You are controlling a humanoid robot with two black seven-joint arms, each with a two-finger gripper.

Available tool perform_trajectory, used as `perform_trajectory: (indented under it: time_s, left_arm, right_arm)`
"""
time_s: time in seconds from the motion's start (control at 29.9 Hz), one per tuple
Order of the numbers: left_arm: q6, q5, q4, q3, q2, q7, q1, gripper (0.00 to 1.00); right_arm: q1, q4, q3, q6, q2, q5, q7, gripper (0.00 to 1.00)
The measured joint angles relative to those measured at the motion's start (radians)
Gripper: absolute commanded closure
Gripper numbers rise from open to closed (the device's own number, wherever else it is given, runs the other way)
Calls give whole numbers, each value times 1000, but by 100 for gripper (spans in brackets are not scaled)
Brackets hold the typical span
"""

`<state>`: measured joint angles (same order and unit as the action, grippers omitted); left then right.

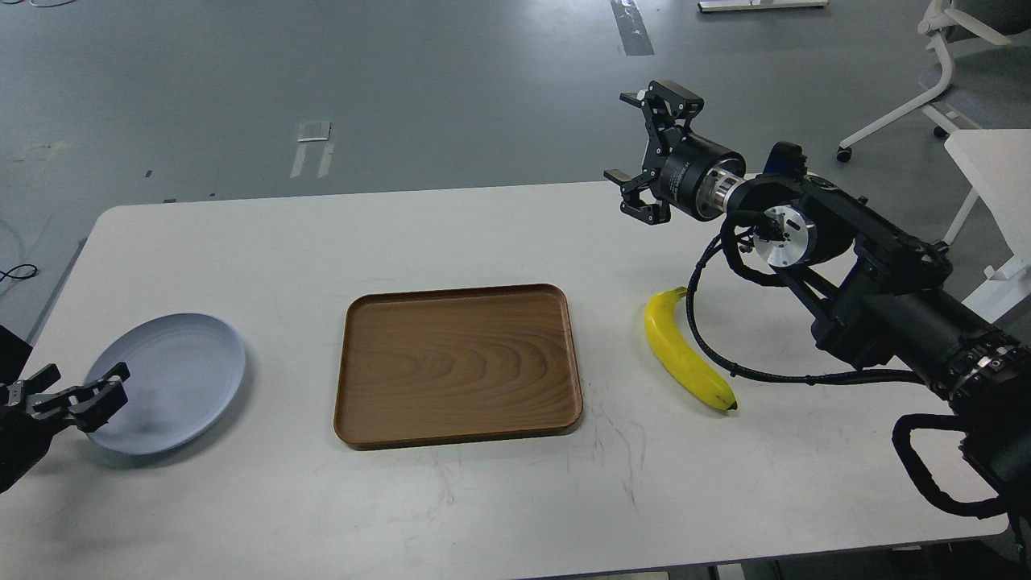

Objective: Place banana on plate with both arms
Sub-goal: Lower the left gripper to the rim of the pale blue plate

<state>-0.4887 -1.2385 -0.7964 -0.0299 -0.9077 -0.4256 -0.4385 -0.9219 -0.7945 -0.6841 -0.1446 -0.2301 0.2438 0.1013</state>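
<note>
the banana (685,348) lies on the white worktop (483,499), just right of the brown wooden tray (459,364), stem end far and dark tip near. the plate (173,379) sits near the worktop's left edge, well apart from the banana. the left gripper (103,393) is at the plate's near-left rim, its fingers open and not pinching that rim. the right gripper (636,149) hangs above the far right of the worktop, fingers spread and holding nothing.

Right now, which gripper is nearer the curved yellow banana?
Right. The right gripper hangs open above the table's far edge, beyond the curved yellow banana. The left gripper is far across the table, at the pale blue-grey round plate's near-left rim.
</note>
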Motion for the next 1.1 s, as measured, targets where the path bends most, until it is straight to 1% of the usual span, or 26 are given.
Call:
perform_trajectory:
  time_s: [0.1, 0.2, 0.6, 0.67, 0.73, 0.77, 0.83, 0.93, 0.97, 1.1]
  left_arm:
    - [0, 0, 6, -1, 2, -11, 1, 7]
    - [0, 2, 8, -1, 4, -23, 10, 11]
    - [22, 69, 65, -2, 29, -28, 27, 11]
    - [22, 70, 66, -2, 29, -28, 27, 16]
    - [22, 70, 66, -2, 30, -28, 27, 24]
    - [22, 70, 65, -2, 31, -28, 27, 26]
    - [23, 71, 63, -2, 37, -28, 27, 36]
    - [29, 72, 62, -1, 55, -25, 27, 42]
    - [34, 72, 62, -1, 58, -25, 27, 45]
    - [81, 73, 61, -6, 61, -24, 20, 46]
  right_arm:
    - [-8, 0, 22, 7, 0, 0, 0, 0]
    - [-11, 0, 32, 9, 2, 0, 0, 0]
    - [-17, -2, 35, 10, -3, 1, -2, 0]
    - [-17, -3, 35, 10, -3, 1, -2, 0]
    - [-17, -3, 35, 9, -2, 2, -2, 0]
    - [-18, -3, 35, 9, -2, 2, -2, 0]
    - [-18, -3, 36, 9, -2, 2, -2, 0]
    - [-18, -2, 37, 9, -2, 2, -2, 0]
    - [-18, -2, 37, 9, -2, 2, -2, 0]
    - [-18, -2, 37, 9, -2, 2, -2, 0]
